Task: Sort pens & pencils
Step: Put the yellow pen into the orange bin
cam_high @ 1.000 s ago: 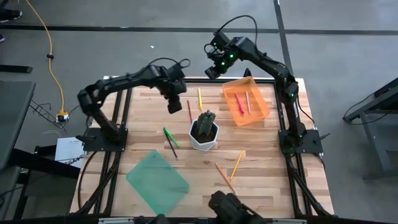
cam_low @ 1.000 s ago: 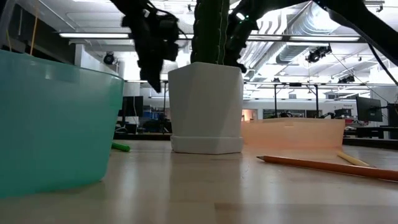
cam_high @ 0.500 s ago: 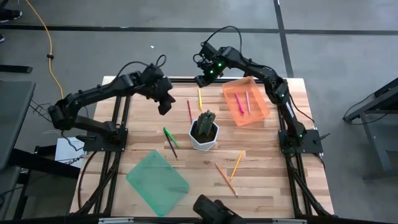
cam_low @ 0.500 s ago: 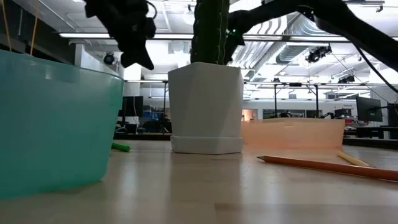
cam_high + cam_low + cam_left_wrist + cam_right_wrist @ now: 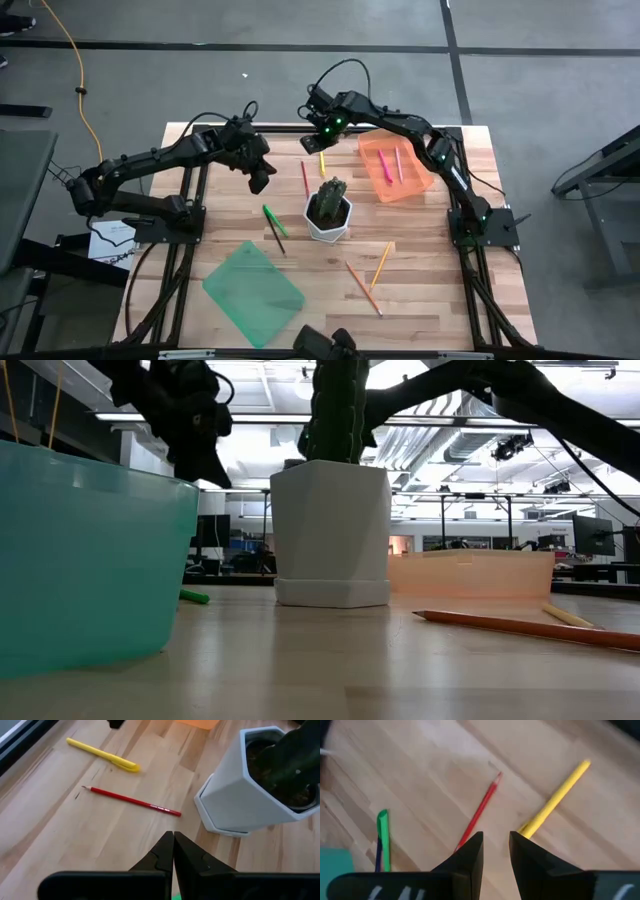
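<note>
The orange tray (image 5: 395,163) at far right holds two pink pens (image 5: 383,165). The teal tray (image 5: 253,291) is near left. Yellow pen (image 5: 321,158) lies under the spread right gripper (image 5: 318,143); the left gripper (image 5: 258,183) is pressed together.

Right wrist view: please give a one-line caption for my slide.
Open right gripper above the table, near a yellow pen, red pencil and green pen.

Three pens: one yellow (image 5: 321,160), one green (image 5: 273,218), one pink (image 5: 397,164). Four pencils: one red (image 5: 304,179), one dark (image 5: 275,238), one orange (image 5: 361,287), one yellow. Two trays: one orange (image 5: 420,182), one teal (image 5: 252,291). One potted cactus (image 5: 329,205)
</note>
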`<action>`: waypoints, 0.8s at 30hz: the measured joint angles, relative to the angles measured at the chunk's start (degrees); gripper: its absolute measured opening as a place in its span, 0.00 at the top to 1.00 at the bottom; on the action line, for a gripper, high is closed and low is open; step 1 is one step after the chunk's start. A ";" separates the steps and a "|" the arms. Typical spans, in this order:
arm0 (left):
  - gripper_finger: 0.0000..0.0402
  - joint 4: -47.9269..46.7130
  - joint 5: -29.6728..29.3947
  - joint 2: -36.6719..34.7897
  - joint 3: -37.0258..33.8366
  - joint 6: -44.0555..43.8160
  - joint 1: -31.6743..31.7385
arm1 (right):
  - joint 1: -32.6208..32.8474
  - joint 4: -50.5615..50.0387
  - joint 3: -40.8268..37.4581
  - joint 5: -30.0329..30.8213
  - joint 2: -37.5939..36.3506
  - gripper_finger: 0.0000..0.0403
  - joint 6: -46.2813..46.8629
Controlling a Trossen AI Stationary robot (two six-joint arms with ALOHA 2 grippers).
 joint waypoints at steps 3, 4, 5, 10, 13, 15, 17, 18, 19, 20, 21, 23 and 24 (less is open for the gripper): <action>1.00 0.37 0.60 0.00 0.00 0.63 0.00 | 0.31 0.15 0.00 -1.18 2.00 0.79 0.44; 1.00 0.53 0.82 0.00 0.00 0.87 0.00 | 0.31 0.17 -0.02 -1.14 2.53 0.79 0.30; 1.00 0.50 0.96 0.00 0.00 0.98 0.00 | 0.37 0.20 -0.02 -1.18 3.02 0.79 0.14; 1.00 0.47 1.09 0.00 0.00 0.98 0.00 | 0.46 0.62 -0.02 -0.88 4.21 0.79 -0.87; 1.00 0.49 1.10 0.02 0.00 0.46 0.00 | 0.22 1.03 -0.02 -1.20 4.72 0.79 -1.45; 1.00 0.44 1.11 0.02 0.00 0.15 0.00 | -0.16 0.79 -0.02 -1.22 5.06 0.79 -1.56; 1.00 0.28 1.11 0.04 0.00 0.17 -0.02 | -0.51 1.51 -0.02 -0.99 5.44 0.79 -1.56; 1.00 0.25 1.11 0.04 0.00 0.17 -0.02 | -0.72 1.18 -0.02 -0.88 5.54 0.79 -1.62; 1.00 0.21 1.11 0.04 0.00 0.16 0.00 | -0.83 1.38 -0.02 -0.88 5.70 0.79 -1.70; 1.00 0.06 1.09 0.04 0.00 0.15 0.00 | -0.92 2.07 -0.01 -1.08 5.84 0.79 -1.71; 1.00 -0.06 1.10 0.04 0.00 0.15 0.00 | -1.07 2.15 0.00 -1.91 5.99 0.79 -1.71; 1.00 -0.08 1.09 0.05 0.00 0.11 0.00 | -1.24 2.46 0.00 -3.24 6.75 0.79 -1.55; 1.00 -0.11 1.10 0.07 0.00 0.02 -0.01 | -1.22 2.99 0.00 -3.52 7.07 0.79 -1.41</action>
